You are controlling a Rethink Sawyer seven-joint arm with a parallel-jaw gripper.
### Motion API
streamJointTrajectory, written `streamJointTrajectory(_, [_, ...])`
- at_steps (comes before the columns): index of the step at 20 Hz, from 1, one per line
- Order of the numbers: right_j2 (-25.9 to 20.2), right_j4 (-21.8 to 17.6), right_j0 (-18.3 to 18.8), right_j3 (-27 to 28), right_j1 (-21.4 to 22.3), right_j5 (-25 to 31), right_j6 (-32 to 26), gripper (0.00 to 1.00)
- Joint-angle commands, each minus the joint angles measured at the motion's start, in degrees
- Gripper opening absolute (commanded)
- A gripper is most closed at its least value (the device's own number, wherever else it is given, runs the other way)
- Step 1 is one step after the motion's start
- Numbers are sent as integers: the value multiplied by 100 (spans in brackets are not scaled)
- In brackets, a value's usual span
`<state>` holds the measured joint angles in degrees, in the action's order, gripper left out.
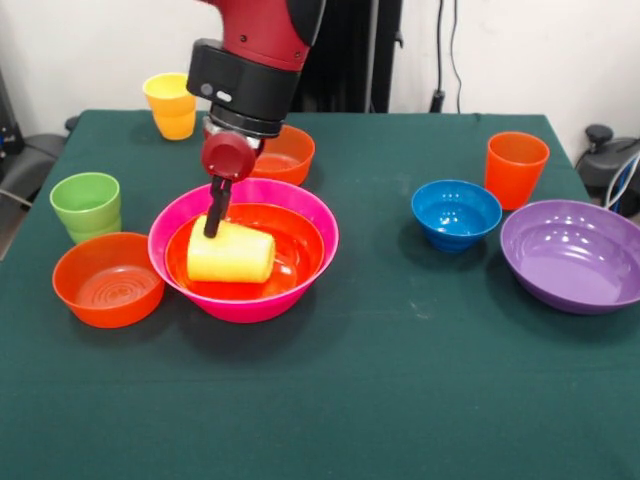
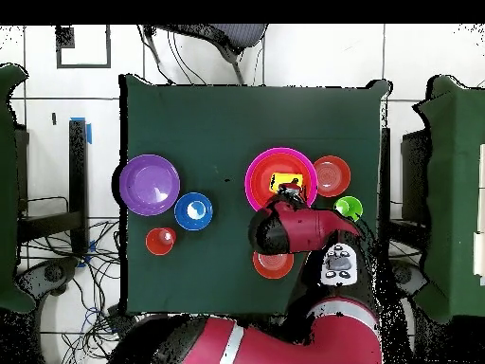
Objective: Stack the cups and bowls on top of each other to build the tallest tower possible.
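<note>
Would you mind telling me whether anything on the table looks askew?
Yes: the yellow cup lies tipped on its side inside the large orange bowl, nested in the pink bowl. The gripper touches it.

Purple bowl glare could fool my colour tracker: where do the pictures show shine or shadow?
Front view: pale highlights streak the inside of the purple bowl, and the blue bowl casts a soft shadow on the green table. Overhead view: the purple bowl looks more even, with only faint sheen.

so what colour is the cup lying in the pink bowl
Yellow cup, clearest in the front view.
</note>
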<state>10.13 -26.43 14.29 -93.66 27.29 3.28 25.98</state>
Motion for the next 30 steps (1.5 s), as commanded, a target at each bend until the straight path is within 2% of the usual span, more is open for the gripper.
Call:
streamJointTrajectory(1, [-1302,-299,615,-104,-36,681,389,100])
streamJointTrajectory(2, [1398,-530,-1638,960,-1042,-302,1134,100])
streamJointTrajectory(3, [-2765,746,1946,-526,-48,2205,107,100])
streamJointTrajectory(9, [-2999,726,2117,-815,305,2414,-141,100])
streamJointTrajectory(12, [-3222,731,2312,-1096,649,2541,-133,100])
streamJointTrajectory(16, [-3427,633,2480,-1248,807,2576,-26,100])
streamJointTrajectory(21, [-3460,517,2466,-1299,818,2382,277,100])
streamJointTrajectory(26, [-3437,345,2493,-1319,555,1767,565,100])
streamJointTrajectory(30, [-3604,496,2661,-1421,433,1676,719,100])
